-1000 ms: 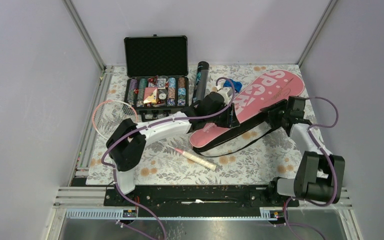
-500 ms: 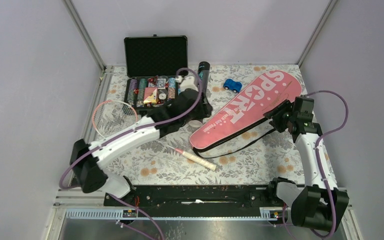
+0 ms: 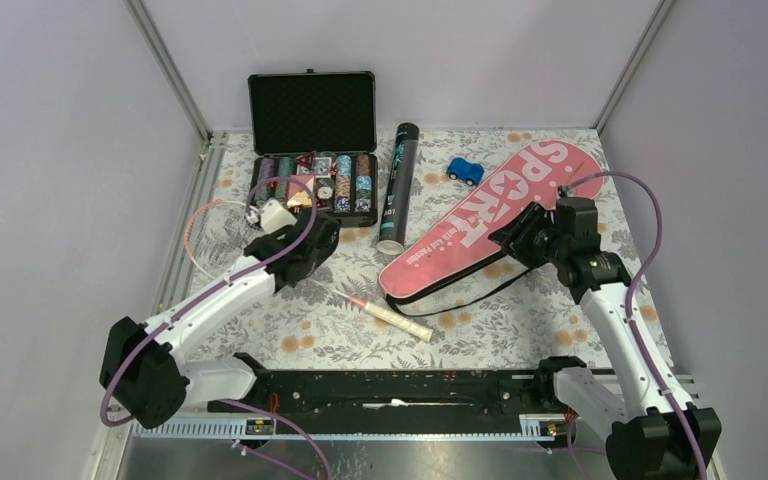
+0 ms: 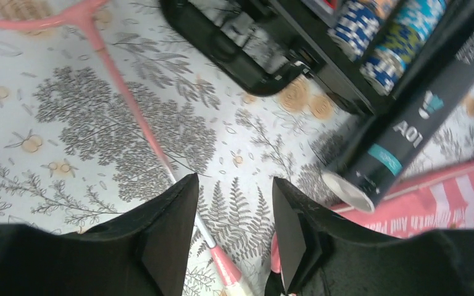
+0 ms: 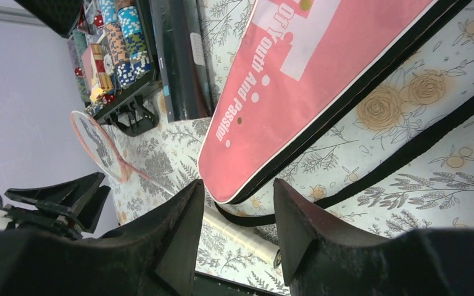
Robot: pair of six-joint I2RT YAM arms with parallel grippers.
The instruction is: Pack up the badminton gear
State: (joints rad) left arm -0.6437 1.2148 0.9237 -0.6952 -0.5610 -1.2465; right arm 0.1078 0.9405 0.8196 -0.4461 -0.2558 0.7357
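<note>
A floral cloth [image 3: 550, 310] between grey walls. The racket [image 4: 133, 105] lies at the left, head far-left and handle near centre. The pink cover [image 5: 321, 80] lies to its right, and the tube [image 4: 407, 129] sits beside the chip case [image 3: 310, 150]. The left gripper [image 4: 234, 185] hovers over the racket's shaft, jaws apart and empty. The right gripper [image 5: 237, 188], likewise apart, hangs over the cover's middle. The left is best lowered astride the shaft (thin, apt to slip) and closed near the handle.
</note>
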